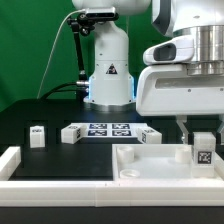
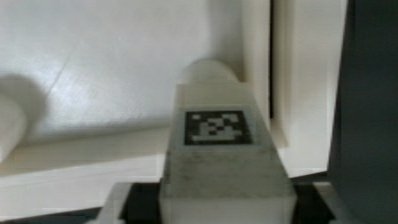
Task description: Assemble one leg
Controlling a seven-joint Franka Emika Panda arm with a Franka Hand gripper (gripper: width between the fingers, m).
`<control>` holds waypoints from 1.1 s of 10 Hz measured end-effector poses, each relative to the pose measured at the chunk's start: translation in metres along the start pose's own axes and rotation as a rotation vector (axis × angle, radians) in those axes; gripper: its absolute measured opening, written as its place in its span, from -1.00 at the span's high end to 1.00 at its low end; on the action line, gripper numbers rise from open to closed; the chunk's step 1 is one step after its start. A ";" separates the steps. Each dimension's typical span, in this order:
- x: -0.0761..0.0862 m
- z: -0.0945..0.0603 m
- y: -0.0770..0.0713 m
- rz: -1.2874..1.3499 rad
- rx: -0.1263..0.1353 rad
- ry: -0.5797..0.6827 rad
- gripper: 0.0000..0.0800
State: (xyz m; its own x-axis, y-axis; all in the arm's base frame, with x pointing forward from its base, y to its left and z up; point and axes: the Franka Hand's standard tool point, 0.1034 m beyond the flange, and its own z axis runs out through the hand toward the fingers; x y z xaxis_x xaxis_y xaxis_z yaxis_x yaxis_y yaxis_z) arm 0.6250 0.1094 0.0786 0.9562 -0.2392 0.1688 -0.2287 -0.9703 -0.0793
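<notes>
My gripper point(image 1: 203, 138) is shut on a leg point(image 1: 203, 151), a small white block with a black-and-white tag on its face. It holds the leg upright at the right-hand corner of the large white tray point(image 1: 140, 160) in the exterior view. In the wrist view the leg point(image 2: 222, 130) runs out from between my fingers point(image 2: 135, 203), with its tip over the tray's white inner surface point(image 2: 89, 90) near the rim. I cannot tell whether the tip touches the tray.
Three more legs point(image 1: 38, 135) point(image 1: 72, 133) point(image 1: 150, 135) lie on the black table beside the marker board point(image 1: 108, 129). A white raised border point(image 1: 10, 160) runs along the left and front. The robot's base point(image 1: 108, 70) stands behind.
</notes>
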 end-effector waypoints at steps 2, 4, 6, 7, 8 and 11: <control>-0.001 0.000 -0.001 0.262 0.015 0.005 0.27; -0.003 0.000 -0.003 0.503 0.022 -0.005 0.26; -0.005 0.001 -0.006 0.732 0.018 -0.005 0.25; -0.006 0.000 -0.006 0.842 0.018 -0.010 0.25; -0.007 0.000 -0.007 0.910 0.012 -0.019 0.25; -0.006 0.000 -0.007 0.898 0.016 -0.022 0.18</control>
State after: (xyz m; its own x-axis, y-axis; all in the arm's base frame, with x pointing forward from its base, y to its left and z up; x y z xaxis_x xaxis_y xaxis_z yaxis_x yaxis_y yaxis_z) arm 0.6205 0.1180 0.0778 0.4213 -0.9067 0.0182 -0.8897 -0.4171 -0.1858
